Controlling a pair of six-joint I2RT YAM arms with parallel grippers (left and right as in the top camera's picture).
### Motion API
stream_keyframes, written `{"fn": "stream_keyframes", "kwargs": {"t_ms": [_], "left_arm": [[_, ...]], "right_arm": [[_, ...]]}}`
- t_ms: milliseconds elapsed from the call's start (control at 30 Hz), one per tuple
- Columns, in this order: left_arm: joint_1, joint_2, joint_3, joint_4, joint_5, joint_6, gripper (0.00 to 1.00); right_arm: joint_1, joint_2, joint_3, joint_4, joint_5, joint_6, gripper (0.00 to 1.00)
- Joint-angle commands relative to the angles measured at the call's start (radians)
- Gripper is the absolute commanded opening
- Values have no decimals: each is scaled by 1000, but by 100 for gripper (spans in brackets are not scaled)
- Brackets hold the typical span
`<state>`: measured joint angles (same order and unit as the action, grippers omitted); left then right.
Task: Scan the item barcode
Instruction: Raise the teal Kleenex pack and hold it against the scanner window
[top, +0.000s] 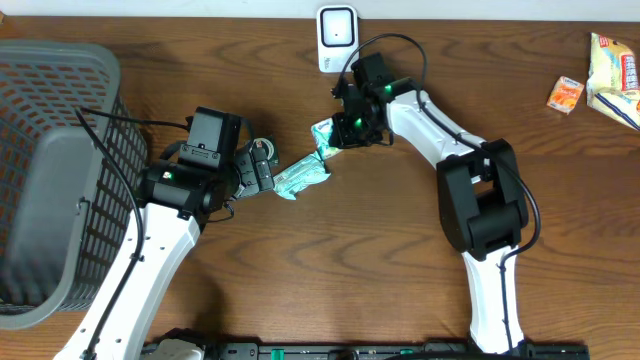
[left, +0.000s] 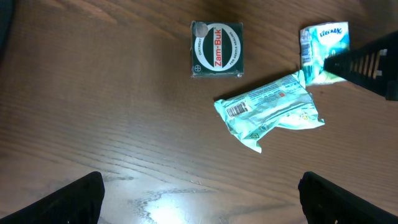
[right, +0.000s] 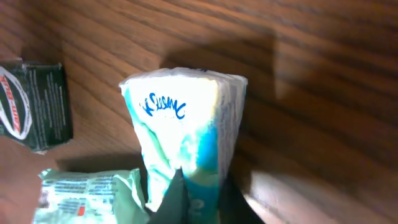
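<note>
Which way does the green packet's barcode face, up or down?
Up: the green packet lies flat, its barcode showing on top.

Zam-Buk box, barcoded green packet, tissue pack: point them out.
Zam-Buk box (left: 216, 55), left wrist view, label centre.
barcoded green packet (left: 273, 107), left wrist view, wrapper middle.
tissue pack (right: 186, 118), right wrist view, front face.

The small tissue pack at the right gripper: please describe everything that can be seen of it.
The small tissue pack is a soft, plastic-wrapped packet, white with turquoise and pale yellow areas and blue lettering. The right gripper is shut on one end, pinching the wrapper, so the pack widens toward its free end. It is over the wooden table, next to the green barcode packet, whose corner seems to meet it. Whether it is lifted cannot be told.
</note>
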<state>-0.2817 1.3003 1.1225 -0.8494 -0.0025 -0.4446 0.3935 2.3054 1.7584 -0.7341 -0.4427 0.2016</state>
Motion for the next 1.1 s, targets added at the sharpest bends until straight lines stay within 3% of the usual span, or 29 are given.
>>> {"fn": "stream_keyframes", "kwargs": {"t_ms": [0, 167, 433, 733, 1067], "left_arm": [[2, -2, 13, -3, -2, -1, 98], [2, -2, 13, -3, -2, -1, 98], [2, -2, 13, -3, -2, -1, 98], [2, -2, 13, -3, -2, -1, 98], [2, -2, 13, -3, -2, -1, 97]], "right_arm": [[-29, -17, -25, -21, -23, 17, 1], [-85, -79, -25, -21, -245, -116, 1], [-236, -142, -25, -21, -859, -272, 1], [-288, -142, -26, -10, -1120, -332, 1], [-289, -142, -26, -10, -1120, -330, 1]]}}
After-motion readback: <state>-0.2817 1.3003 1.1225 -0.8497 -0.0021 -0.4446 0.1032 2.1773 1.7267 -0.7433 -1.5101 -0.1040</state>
